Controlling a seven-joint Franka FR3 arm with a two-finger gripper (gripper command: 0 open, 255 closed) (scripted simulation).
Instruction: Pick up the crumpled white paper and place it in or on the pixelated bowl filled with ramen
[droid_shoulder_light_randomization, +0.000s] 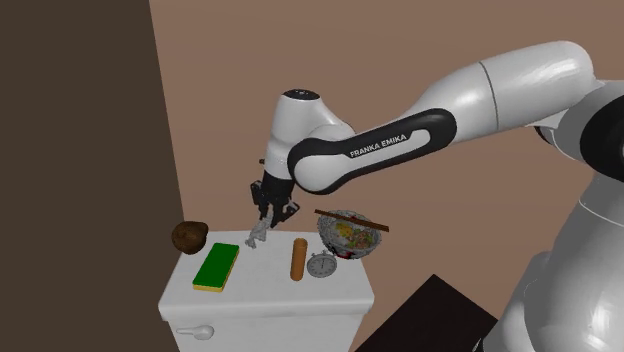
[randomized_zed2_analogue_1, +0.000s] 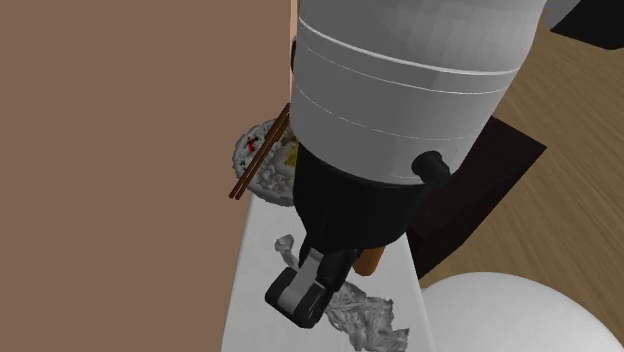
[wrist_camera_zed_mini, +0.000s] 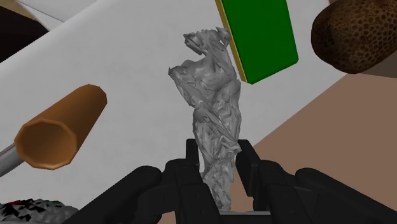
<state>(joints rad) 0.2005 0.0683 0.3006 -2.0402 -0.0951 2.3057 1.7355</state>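
The crumpled white-grey paper (wrist_camera_zed_mini: 213, 114) is clasped between my two black fingers (wrist_camera_zed_mini: 191, 159), so my gripper (wrist_camera_zed_mini: 219, 162) is shut on it. In the shoulder view the gripper (droid_shoulder_light_randomization: 266, 208) points down over the back of a white tank top (droid_shoulder_light_randomization: 270, 285), and the paper (droid_shoulder_light_randomization: 256, 236) hangs below it. I cannot tell whether its lower end touches the surface. The pixelated ramen bowl (droid_shoulder_light_randomization: 350, 238), with brown chopsticks (droid_shoulder_light_randomization: 352, 220) across its rim, stands to the shoulder view's right of the gripper. In the second exterior view the bowl (randomized_zed2_analogue_1: 262, 160) lies beyond the gripper (randomized_zed2_analogue_1: 318, 298) and the paper (randomized_zed2_analogue_1: 365, 318).
A brown tube (droid_shoulder_light_randomization: 298, 258) lies between paper and bowl, beside a small round metal timer (droid_shoulder_light_randomization: 321, 265). A green flat block (droid_shoulder_light_randomization: 217, 266) and a brown rough lump (droid_shoulder_light_randomization: 189, 236) sit to the shoulder view's left. A brown wall (droid_shoulder_light_randomization: 420, 60) stands close behind the tank.
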